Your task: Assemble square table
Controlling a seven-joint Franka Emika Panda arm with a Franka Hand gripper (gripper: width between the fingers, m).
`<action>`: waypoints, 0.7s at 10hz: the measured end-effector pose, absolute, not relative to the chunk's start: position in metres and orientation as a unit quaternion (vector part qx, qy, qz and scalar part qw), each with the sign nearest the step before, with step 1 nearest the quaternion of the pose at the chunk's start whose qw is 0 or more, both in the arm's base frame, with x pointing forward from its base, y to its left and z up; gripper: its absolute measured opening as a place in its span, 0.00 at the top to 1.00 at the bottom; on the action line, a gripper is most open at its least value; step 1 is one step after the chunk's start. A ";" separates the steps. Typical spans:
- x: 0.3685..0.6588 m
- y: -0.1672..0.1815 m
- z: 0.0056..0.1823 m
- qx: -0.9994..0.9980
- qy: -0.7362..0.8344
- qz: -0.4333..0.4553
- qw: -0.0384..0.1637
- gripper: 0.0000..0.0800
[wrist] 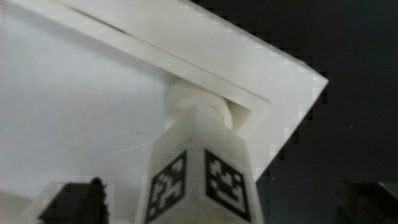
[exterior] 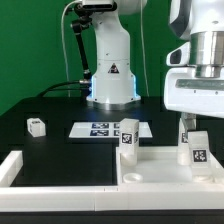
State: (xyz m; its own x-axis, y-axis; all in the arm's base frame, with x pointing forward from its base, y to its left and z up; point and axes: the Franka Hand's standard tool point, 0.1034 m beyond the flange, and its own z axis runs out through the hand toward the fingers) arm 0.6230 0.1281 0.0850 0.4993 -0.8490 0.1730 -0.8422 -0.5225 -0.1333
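The square table's white slab (exterior: pixel 160 168) lies hollow side up at the exterior view's lower right. Three tagged white legs stand upright in its corners, one at the middle (exterior: pixel 128 137) and two at the right (exterior: pixel 197 150). A fourth leg (exterior: pixel 37 126) lies loose on the black table at the left. My gripper (exterior: pixel 192 133) hangs over one of the right legs. In the wrist view that leg (wrist: pixel 199 170) stands in the slab's corner (wrist: pixel 267 85) between my dark fingertips (wrist: pixel 75 203), with gaps on both sides. The gripper (wrist: pixel 222 208) is open around it.
The marker board (exterior: pixel 100 129) lies flat behind the slab. A long low white rail (exterior: pixel 12 166) runs along the front left. The robot's base (exterior: pixel 110 70) stands at the back, with a green wall behind.
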 end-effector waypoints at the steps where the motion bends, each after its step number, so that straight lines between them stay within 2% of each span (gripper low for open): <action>1: 0.625 0.126 0.086 -0.879 0.462 -0.114 0.015 0.19; 2: 0.632 0.113 0.093 -0.907 0.388 -0.160 0.037 0.19; 4: 0.629 0.101 0.096 -0.944 0.285 -0.160 0.052 0.19; 6: 0.631 0.117 0.093 -0.959 0.228 -0.154 0.069 0.19; 7: 0.631 0.117 0.093 -0.964 0.205 -0.155 0.065 0.19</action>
State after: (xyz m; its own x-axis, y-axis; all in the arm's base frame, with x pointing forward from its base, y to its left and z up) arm 0.6311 0.1173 0.0930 0.8680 -0.4153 0.2721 -0.3749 -0.9075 -0.1894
